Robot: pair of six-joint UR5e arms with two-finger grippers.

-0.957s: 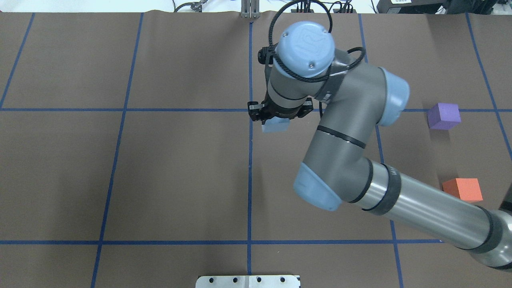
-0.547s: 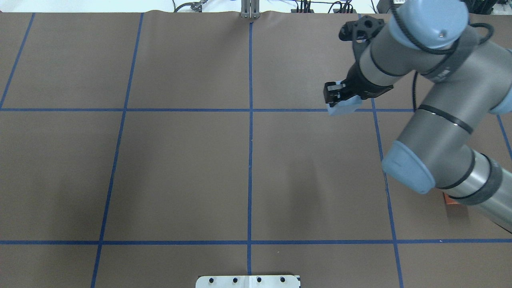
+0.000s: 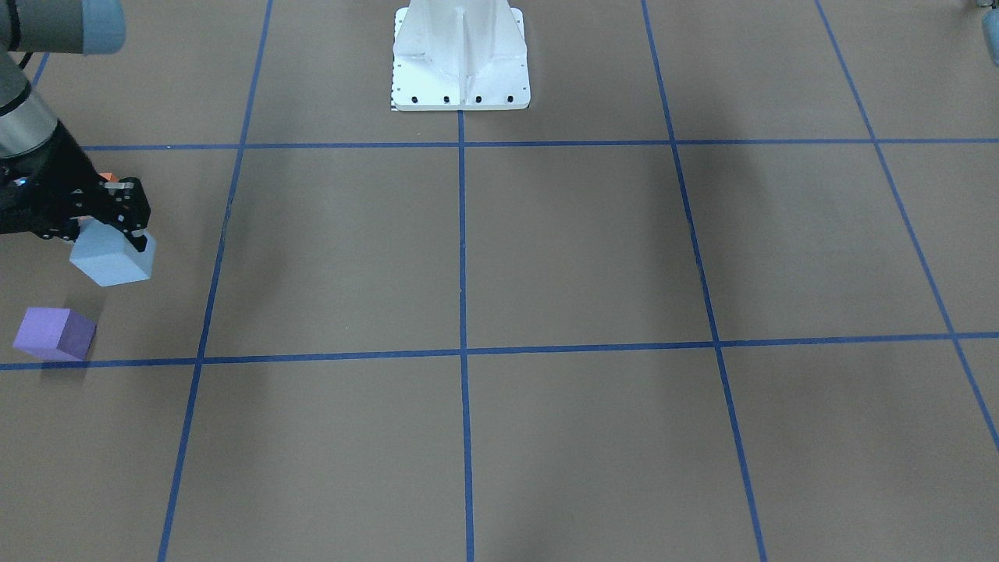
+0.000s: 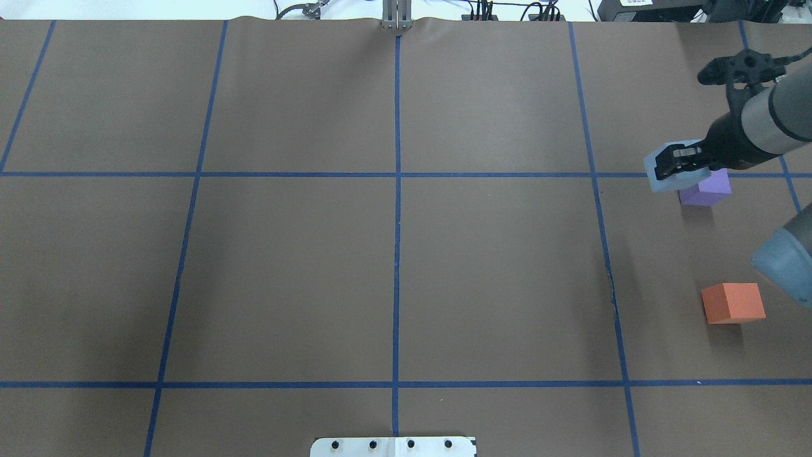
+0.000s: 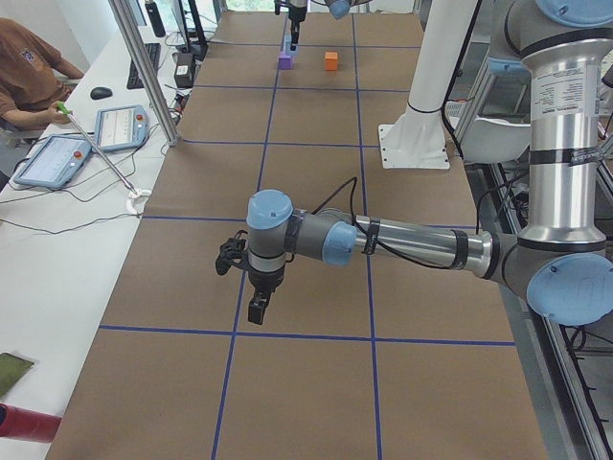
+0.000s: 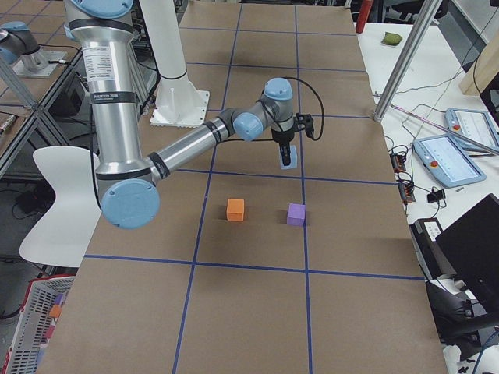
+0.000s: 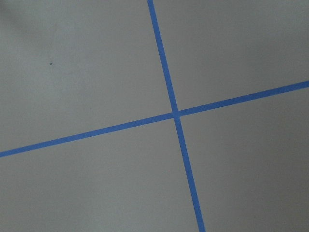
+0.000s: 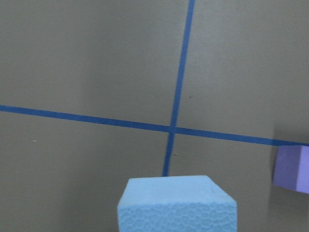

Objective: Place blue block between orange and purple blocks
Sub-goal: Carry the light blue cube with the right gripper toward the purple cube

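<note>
My right gripper is shut on the light blue block and holds it above the table at the far right. In the overhead view the blue block overlaps the purple block at its upper left corner. The orange block lies nearer my base, apart from both. In the front-facing view the gripper carries the blue block above and behind the purple block. The right wrist view shows the blue block and the purple block. My left gripper hovers over the table, empty; I cannot tell whether it is open or closed.
Brown table cover with a blue tape grid. The white base mount stands at the robot's side. An operator sits at a side desk with tablets. The left wrist view shows only a tape crossing.
My right arm has swung from the table's middle to the far right with the blue block held. The purple and orange blocks, briefly covered by the arm, show again.
</note>
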